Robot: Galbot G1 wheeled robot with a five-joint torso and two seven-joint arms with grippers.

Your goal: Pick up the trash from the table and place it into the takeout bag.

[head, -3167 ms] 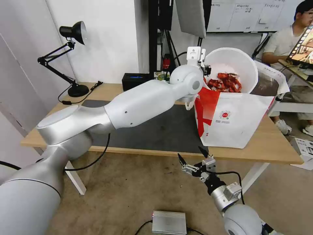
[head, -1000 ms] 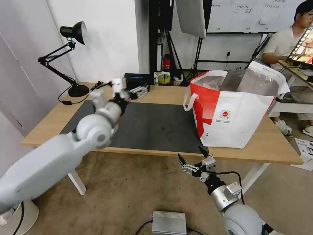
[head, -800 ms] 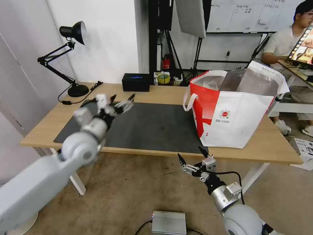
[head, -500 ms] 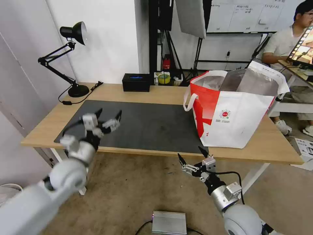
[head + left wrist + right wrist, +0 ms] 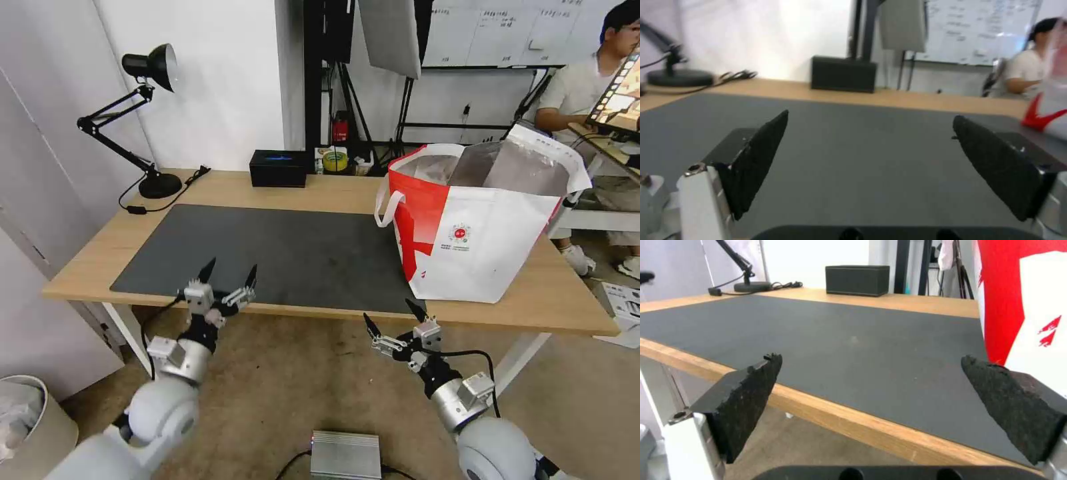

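Task apparently complete: dark grey mat bare, both grippers (left, right; fingers spread, empty) below it, beside the white-and-red takeout bag.

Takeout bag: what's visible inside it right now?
Inside the boxy white-and-red takeout bag, standing on the light-wood table, the head view shows just silver foil lining near the open top. Its front wall hides everything lower, so contents cannot be seen.
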